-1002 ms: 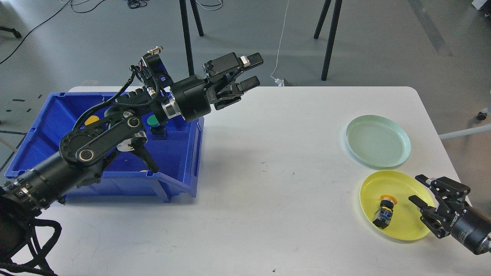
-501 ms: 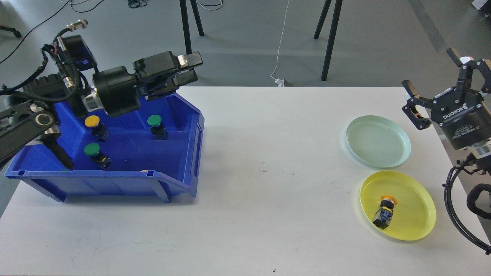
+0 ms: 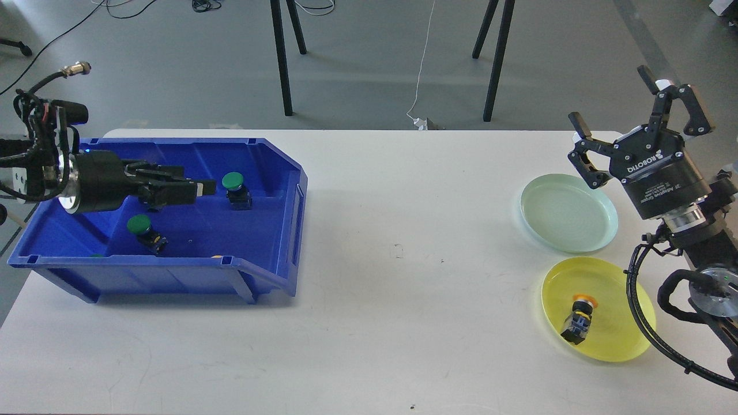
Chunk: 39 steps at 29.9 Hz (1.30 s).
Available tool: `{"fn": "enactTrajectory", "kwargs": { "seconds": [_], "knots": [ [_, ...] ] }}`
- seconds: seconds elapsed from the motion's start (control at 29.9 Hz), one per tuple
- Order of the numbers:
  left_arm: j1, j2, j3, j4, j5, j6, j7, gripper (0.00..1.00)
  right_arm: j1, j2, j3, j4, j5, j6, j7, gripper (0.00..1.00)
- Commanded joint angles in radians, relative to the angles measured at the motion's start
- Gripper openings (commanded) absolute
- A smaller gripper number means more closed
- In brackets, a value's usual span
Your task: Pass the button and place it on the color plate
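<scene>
A blue bin (image 3: pixel 291 190) on the left holds a green button (image 3: pixel 233 183) at the back right and a second green button (image 3: pixel 140 226) nearer the front. My left gripper (image 3: pixel 199 183) reaches over the bin, pointing right, just left of the back green button; its fingers are wide open and empty. The yellow button seen earlier is hidden behind it. A pale green plate (image 3: pixel 568 212) lies empty at the right. A yellow plate (image 3: pixel 620 337) in front of it holds an orange-capped button (image 3: pixel 578 318) on its side. My right gripper (image 3: pixel 620 106) is open and empty, raised beside the green plate.
The white table (image 3: pixel 403 259) carries the bin at the left and both plates at the right. Small green and yellow bits peek over the bin's front wall (image 3: pixel 173 268). Stand legs and cables are on the floor behind the table.
My left gripper has pulled back from above the table's far edge and come down over the bin, covering the yellow button. My right gripper has risen from the yellow plate to beside the green plate.
</scene>
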Motion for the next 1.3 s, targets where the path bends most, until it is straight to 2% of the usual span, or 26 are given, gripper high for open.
{"fn": "enactTrajectory", "kwargs": {
  "seconds": [0.0,0.3,0.67,1.27],
  "knots": [
    [0.002,-0.028,0.018,0.087,0.079,0.000,0.000,0.86,-0.009,-0.004,0.001,0.000,0.001,0.000,0.000,0.98],
    [0.002,-0.094,0.018,0.248,0.188,0.000,0.000,0.86,-0.019,-0.010,0.001,0.002,0.001,0.000,0.000,0.98],
    [0.008,-0.113,0.020,0.279,0.187,0.000,0.000,0.91,-0.019,-0.013,0.001,0.003,0.001,0.000,0.000,0.98],
    [0.014,-0.125,0.038,0.305,0.188,0.000,0.000,0.91,-0.033,-0.013,0.001,0.007,0.003,0.000,0.000,0.98]
  ]
}}
